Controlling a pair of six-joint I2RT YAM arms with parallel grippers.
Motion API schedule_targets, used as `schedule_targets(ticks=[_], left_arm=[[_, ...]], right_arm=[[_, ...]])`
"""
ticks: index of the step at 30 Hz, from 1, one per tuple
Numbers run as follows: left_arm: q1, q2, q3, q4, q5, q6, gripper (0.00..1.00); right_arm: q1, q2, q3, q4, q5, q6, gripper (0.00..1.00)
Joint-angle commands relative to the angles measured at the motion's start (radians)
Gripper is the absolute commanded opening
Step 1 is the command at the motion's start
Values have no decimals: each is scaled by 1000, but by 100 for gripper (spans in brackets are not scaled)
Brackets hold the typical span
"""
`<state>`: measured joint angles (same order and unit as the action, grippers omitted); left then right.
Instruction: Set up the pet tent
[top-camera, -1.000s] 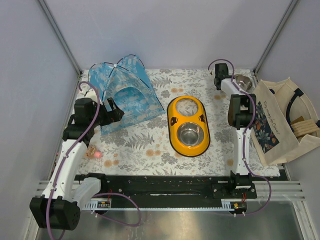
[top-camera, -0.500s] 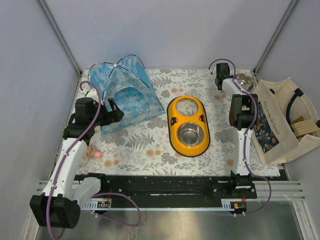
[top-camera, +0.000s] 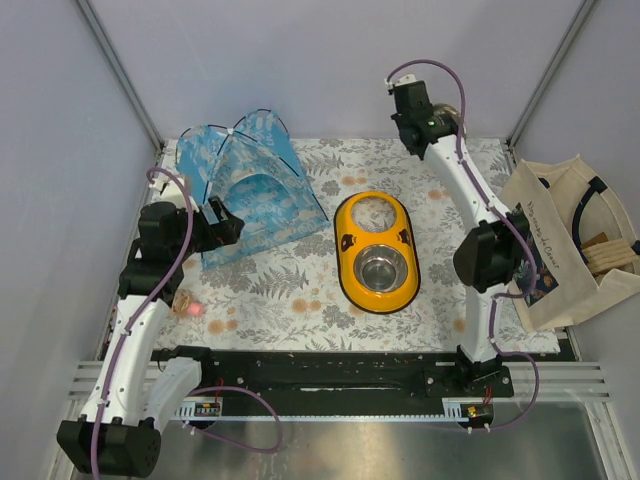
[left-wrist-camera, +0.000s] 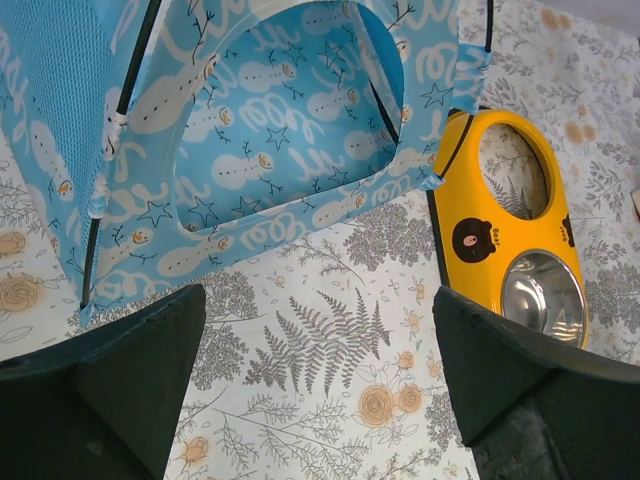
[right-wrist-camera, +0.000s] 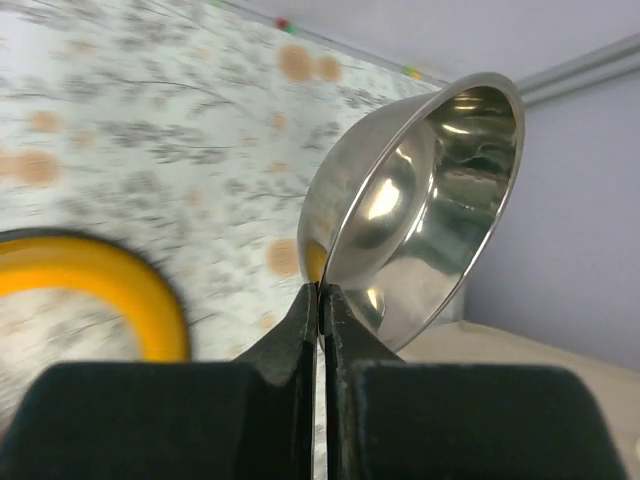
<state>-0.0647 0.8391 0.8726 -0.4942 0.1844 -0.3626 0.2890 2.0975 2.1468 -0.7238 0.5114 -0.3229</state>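
The pet tent (top-camera: 245, 185) (left-wrist-camera: 250, 150) stands upright in the far-left corner of the tabletop. Its light-blue snowman fabric is stretched over thin black poles (top-camera: 262, 111) (left-wrist-camera: 137, 48) that cross at its top. The arched doorway (top-camera: 262, 195) faces the near right, toward the middle of the tabletop.

Just beside the tent's near-left side hang the left fingers (top-camera: 226, 221) (left-wrist-camera: 110, 390), spread wide and holding nothing. In the left wrist view they frame the tent's lower front edge without touching it.

A floral cloth (top-camera: 290, 290) (left-wrist-camera: 330, 340) covers the tabletop under everything. Near the tent's right corner, at the middle of the tabletop, lies a yellow oval feeder (top-camera: 376, 252) (left-wrist-camera: 470, 240). A steel dish (top-camera: 382, 267) (left-wrist-camera: 540, 290) sits in its near hollow, and its far hollow shows cloth pattern.

Over the far edge, toward the right corner, the right fingers (top-camera: 441, 121) (right-wrist-camera: 300, 335) are raised well above the cloth. They are pressed together on the rim of a steel bowl (top-camera: 458, 114) (right-wrist-camera: 420, 200), which hangs tilted on edge.

A cream tote bag (top-camera: 560, 240) lies at the right edge. A small pink thing (top-camera: 192, 308) lies near the left edge.
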Motion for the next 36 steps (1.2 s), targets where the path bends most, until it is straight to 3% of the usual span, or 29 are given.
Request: schedule_targets(ticks=[1,3,7,10,15,21,36], left_arm=[[-1,-37,-21,80,0,4,99],[-1,-46,-26,82,15,-1,99],[-1,-57,-27,86,23,-9,99],[-1,-54,-21,88,35,-18,99],[-1,-57,-29,92,55,-36,99],[-1,-64,-32,97,63,-47,99],[-1,-55,-20,95,53,-29,99]], right_arm=[[113,-125,-45,-218,-13,250,0],[156,-158,-88,-259,-46,317,0],[213,-243,-296,-163,-149,430,0],[233,-231,-346,-181,-194,489,0],[265,-218,-432,-99,-151,493,0],[271,-145,-412,-31,-165,510,0],[381,7,-297,-126,-212,516,0]])
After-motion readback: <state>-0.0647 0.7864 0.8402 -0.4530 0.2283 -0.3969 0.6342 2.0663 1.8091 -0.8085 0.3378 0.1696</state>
